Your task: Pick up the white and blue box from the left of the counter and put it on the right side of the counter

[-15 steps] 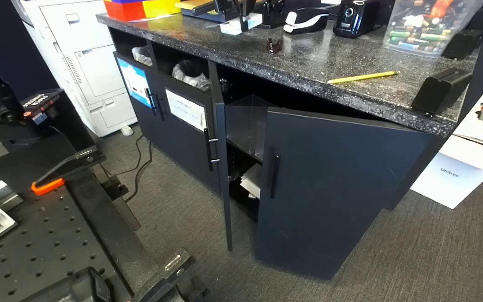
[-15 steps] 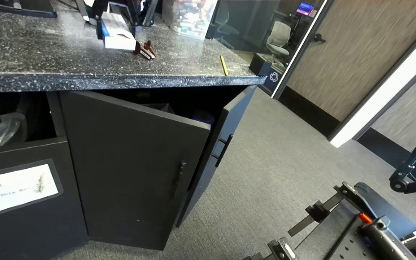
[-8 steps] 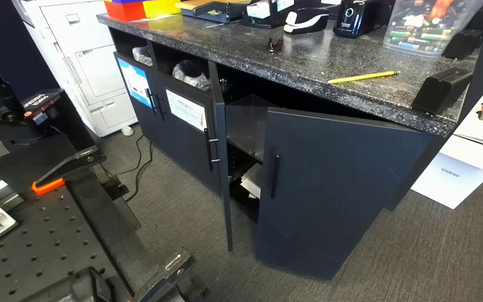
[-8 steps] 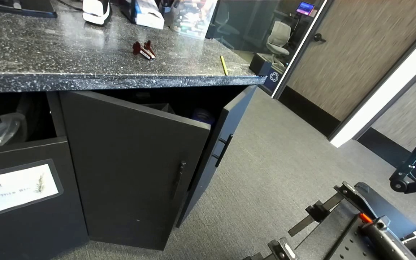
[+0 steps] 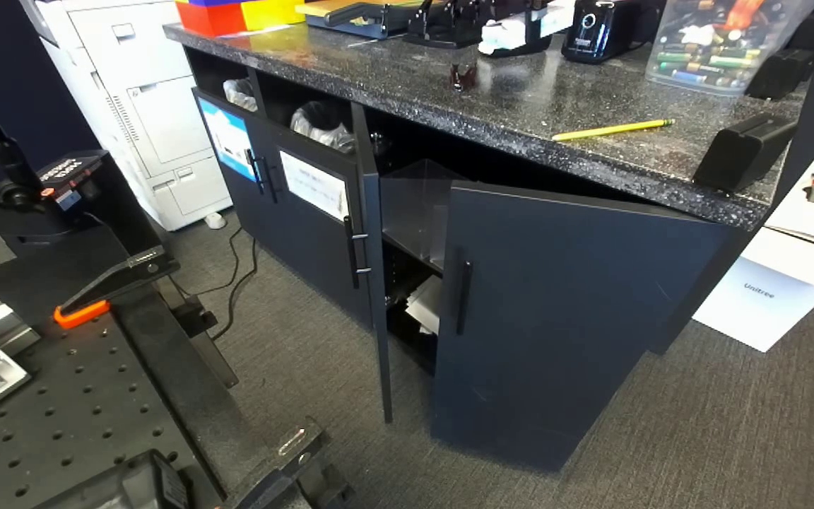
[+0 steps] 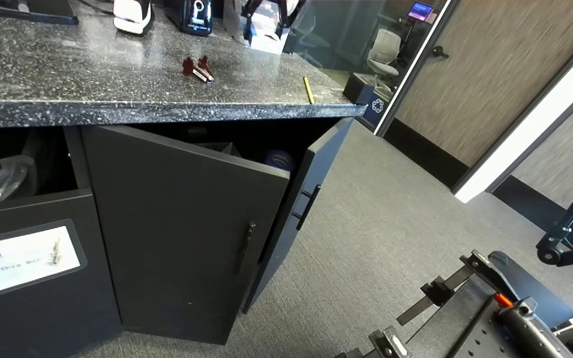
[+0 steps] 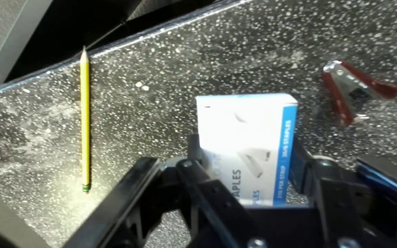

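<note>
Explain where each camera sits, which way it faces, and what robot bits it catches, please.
An exterior view: outside the robot, angled down at the cabinet doors, wood-grain door at picture right; fingers show near the top.
An exterior view: outside the robot, angled down at the counter, white machine upper left; fingers near the top.
Wrist view: on the wrist, looking down at the white and blue box between the fingers, up close.
Both exterior views share the yellow pencil and staple remover.

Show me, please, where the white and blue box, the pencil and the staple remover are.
White and blue box (image 7: 241, 139), wrist view: white area of its printed face.
Pencil (image 7: 85, 120), wrist view: middle of its yellow shaft.
Staple remover (image 7: 344, 83), wrist view: metal between red arms.
</note>
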You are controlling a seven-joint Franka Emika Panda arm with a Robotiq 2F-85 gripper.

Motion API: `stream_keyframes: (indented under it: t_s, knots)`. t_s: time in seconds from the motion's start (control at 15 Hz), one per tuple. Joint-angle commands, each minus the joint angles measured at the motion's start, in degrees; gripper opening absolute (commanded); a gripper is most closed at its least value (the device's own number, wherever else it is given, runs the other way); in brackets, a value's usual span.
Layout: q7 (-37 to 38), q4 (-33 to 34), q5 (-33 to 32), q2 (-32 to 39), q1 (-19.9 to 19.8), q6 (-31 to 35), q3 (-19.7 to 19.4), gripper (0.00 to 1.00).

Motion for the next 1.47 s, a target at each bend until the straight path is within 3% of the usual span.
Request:
stream_keyframes:
  t_s: [0.0,0.33,0.93,1.0,1.07,1.13,1.27,1.4]
  knots:
    - [0.73,2.05,0.06,1.48,-2.02,-3.24,-0.41,0.34]
    - [0.12,2.29,0.59,3.79,-4.08,-4.19,0.09,0.34]
    - [0.45,2.11,1.01,6.37,-4.29,-3.23,0.4,0.34]
    - [0.54,2.13,1.07,6.55,-4.28,-3.26,0.42,0.45]
    - [0.65,1.9,1.24,6.38,-4.3,-3.18,0.55,0.84]
    - [0.81,1.77,1.31,6.07,-4.23,-3.11,0.56,0.84]
    - [1.72,0.59,1.83,4.49,-4.0,-4.84,0.96,0.97]
    - [2.94,-0.38,2.75,2.1,-3.69,-7.54,1.81,1.0]
